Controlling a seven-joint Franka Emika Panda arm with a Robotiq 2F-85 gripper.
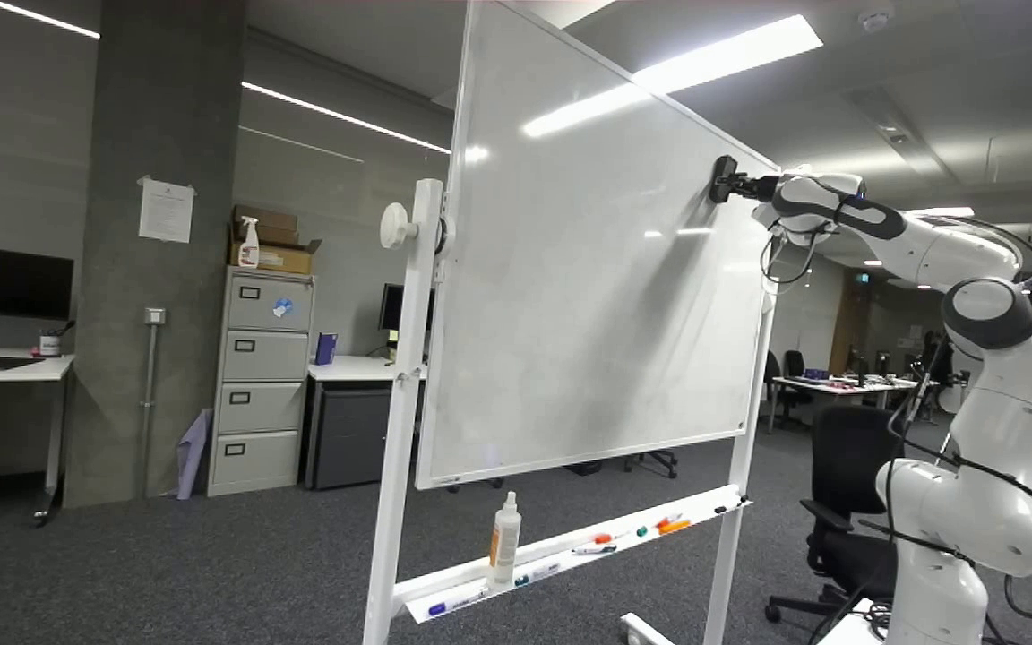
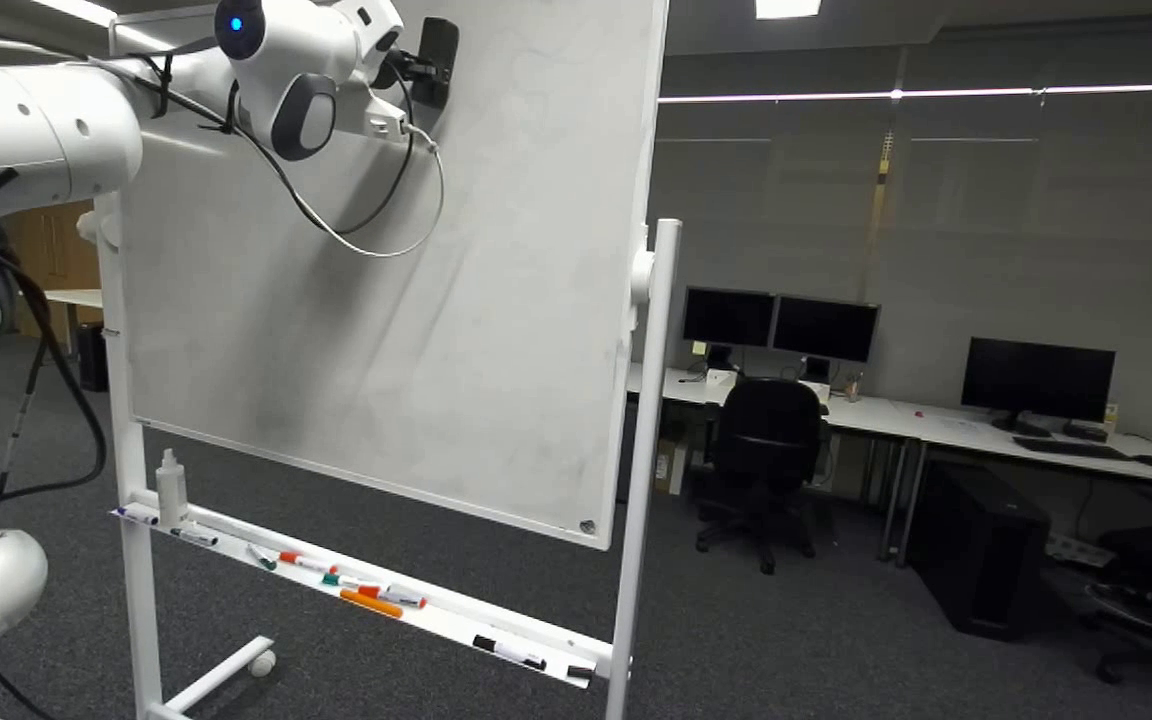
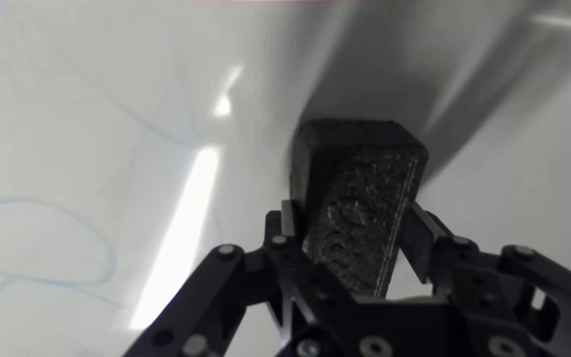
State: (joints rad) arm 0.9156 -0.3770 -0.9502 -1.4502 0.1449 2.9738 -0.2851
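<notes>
My gripper is shut on a black block-shaped eraser, one finger on each long side. In both exterior views the eraser is at the upper part of a large whiteboard, and the gripper reaches it from the arm's side. The eraser's far face lies against or very close to the board; contact is hard to tell. In the wrist view the whiteboard bears faint blue marker lines left of the eraser, with dark shadows above it.
Below the board a white tray holds a spray bottle, an orange marker and several other markers. White frame posts stand at the board's sides. A cable hangs from the wrist. A black chair stands by the arm.
</notes>
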